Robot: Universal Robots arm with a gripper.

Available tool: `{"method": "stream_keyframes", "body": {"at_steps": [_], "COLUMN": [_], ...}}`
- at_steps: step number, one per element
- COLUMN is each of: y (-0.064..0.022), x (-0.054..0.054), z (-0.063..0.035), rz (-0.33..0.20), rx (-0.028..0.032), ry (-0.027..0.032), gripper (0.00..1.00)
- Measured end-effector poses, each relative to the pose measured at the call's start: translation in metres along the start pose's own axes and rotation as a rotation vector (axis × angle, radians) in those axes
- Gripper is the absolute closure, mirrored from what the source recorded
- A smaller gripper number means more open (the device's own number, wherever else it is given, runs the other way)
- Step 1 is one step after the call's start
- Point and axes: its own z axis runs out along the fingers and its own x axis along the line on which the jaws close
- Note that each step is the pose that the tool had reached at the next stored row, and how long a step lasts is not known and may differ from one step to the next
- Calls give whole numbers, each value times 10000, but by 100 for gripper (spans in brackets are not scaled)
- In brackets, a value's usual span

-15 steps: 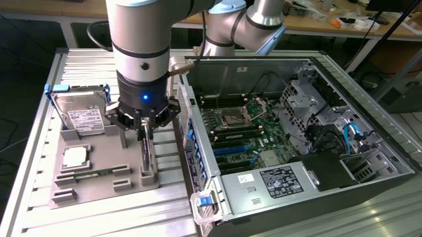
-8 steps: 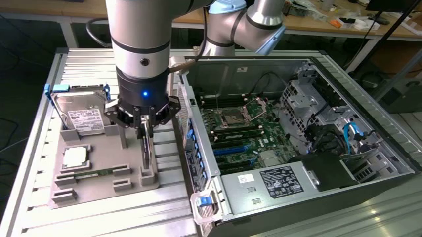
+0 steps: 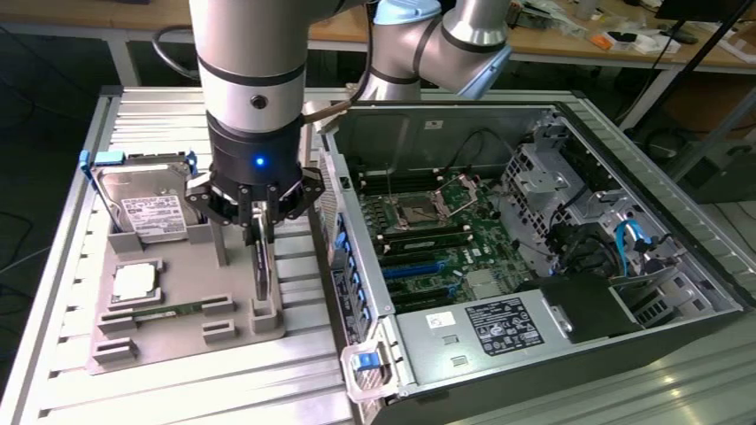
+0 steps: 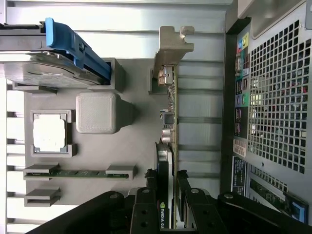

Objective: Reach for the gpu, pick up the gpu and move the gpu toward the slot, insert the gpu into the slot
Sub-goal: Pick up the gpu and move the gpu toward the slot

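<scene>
Black, thin and flat, the circuit card with a black round fan, the gpu point(image 3: 262, 270), hangs long edge down above the uprights of a grey plastic fixture tray point(image 3: 177, 288), directly beneath the black gripper point(image 3: 258, 232). In the wrist view the gripper point(image 4: 166, 217) has one jaw on either side of the gpu point(image 4: 172, 112), at the fan end. The jaws lie close along both faces, but it cannot be told whether they press on the card or stand just clear of it. The card is already lifted out of its holder. The slot point(image 3: 413, 266), a long narrow blue plastic connector strip, lies well apart from the jaws, towards the exterior view's right, on the board inside the open grey metal computer case point(image 3: 567, 115). The step in hand is judged to be the lift. To do it well, the jaws should be centred over the card's thickness and parallel to its faces. They should bear evenly, so that the card is neither twisted in the jaws nor tilted. The load is better taken on rigid parts than on the fan blades.
</scene>
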Motion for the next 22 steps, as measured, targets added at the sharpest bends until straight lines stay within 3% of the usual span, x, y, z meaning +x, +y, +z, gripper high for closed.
{"method": "stream_keyframes", "body": {"at_steps": [8,16,19,22], "y": [4,13,18,22], "x": [0,-4,-8,-10], "z": [-116,-426,-634,-741], "rz": [0,2,3,4], "rx": [12,93,174,218], "ry": [-1,2,4,6], "gripper": [73,73,73,73]}}
